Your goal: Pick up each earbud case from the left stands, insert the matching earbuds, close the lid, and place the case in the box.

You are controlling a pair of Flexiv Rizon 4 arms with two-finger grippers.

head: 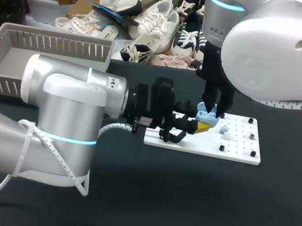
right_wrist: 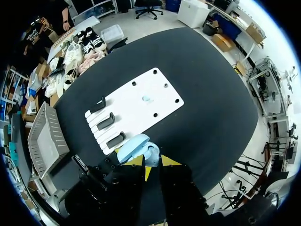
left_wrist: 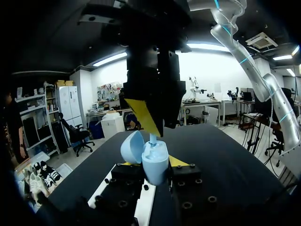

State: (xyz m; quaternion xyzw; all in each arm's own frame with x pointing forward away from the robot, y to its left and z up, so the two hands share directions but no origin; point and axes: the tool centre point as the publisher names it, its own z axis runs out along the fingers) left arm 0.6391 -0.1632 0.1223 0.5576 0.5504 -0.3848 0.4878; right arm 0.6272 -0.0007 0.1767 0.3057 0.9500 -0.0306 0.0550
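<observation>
Though open, one case (left_wrist: pixel 155 162); two earbuds (right_wrist: pixel 146 99)

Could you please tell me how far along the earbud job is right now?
Done: one case is off the stands, lid open, held by the left gripper. In hand: the right gripper holds an earbud at its opening. Left: the other earbud on the white board, closing the lid, and the box, which looks empty.

Silver arms (head: pixel 63 115), cyan rings (head: pixel 67 138), yellow-tipped black grippers (left_wrist: pixel 153 162) (right_wrist: pixel 148 170)
</observation>
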